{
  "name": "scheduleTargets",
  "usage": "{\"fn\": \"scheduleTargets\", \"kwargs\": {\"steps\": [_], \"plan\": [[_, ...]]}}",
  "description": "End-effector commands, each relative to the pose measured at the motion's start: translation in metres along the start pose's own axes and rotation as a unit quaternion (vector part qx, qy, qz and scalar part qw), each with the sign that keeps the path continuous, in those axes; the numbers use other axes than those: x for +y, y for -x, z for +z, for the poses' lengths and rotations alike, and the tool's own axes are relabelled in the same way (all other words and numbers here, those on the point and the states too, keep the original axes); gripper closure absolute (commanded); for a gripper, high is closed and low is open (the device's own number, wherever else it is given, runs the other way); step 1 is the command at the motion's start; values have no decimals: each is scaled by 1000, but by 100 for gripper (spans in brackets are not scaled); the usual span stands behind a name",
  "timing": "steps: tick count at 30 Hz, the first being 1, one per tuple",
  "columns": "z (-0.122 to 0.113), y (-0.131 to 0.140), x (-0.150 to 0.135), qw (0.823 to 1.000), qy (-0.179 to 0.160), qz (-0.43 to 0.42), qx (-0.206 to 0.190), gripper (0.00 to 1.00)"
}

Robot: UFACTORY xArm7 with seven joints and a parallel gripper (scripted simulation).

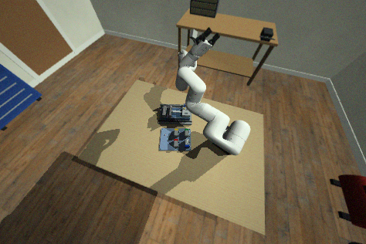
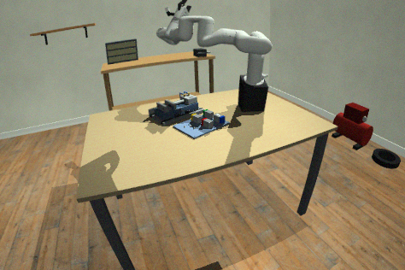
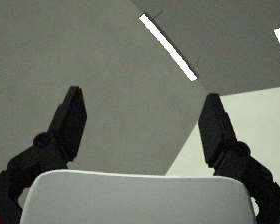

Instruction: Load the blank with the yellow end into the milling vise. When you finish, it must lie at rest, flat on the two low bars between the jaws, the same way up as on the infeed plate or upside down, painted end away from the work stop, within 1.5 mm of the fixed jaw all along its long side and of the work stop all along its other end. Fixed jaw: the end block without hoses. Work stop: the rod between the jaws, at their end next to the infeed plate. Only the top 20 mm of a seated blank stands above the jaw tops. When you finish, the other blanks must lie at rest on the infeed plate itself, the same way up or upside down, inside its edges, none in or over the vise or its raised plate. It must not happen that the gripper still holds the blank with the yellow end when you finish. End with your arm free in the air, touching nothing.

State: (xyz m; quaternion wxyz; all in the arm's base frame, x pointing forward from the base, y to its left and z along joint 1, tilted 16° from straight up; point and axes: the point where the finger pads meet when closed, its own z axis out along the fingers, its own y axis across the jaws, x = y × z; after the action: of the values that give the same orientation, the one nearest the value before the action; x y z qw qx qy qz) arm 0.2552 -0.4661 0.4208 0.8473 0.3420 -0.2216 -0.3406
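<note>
The vise (image 1: pixel 174 113) stands on its raised plate on the table, and I see no blank between its jaws; it also shows in the exterior view (image 2: pixel 175 107). The blue infeed plate (image 1: pixel 175 139) lies next to it with several grey blanks. The blank with the yellow end (image 1: pixel 176 130) lies on the plate's side nearest the vise, and shows in the exterior view (image 2: pixel 196 116). My gripper (image 1: pixel 206 36) is raised high above the table, pointing up, far from the blanks. It is open and empty in the wrist view (image 3: pixel 143 106), which shows only walls and ceiling.
Blanks with green (image 1: pixel 186 129), red (image 1: pixel 175 139) and blue (image 1: pixel 188 147) ends share the plate. The arm's black base (image 2: pixel 253 93) stands at the table's far right. A wooden side table (image 1: pixel 228 27) stands behind by the wall.
</note>
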Motion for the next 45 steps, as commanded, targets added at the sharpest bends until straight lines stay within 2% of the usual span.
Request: {"fn": "scheduleTargets", "kwargs": {"steps": [1,8,15,25,32,42,45], "plan": [[-7,6,4,1000,-30,1,-9,0],[-27,22,8,994,-107,-4,-30,0],[-27,22,8,994,-107,-4,-30,0],[-55,44,15,975,-214,-11,-59,0],[-55,44,15,975,-214,-11,-59,0],[-83,66,21,944,-318,-18,-87,0],[-83,66,21,944,-318,-18,-87,0]]}}
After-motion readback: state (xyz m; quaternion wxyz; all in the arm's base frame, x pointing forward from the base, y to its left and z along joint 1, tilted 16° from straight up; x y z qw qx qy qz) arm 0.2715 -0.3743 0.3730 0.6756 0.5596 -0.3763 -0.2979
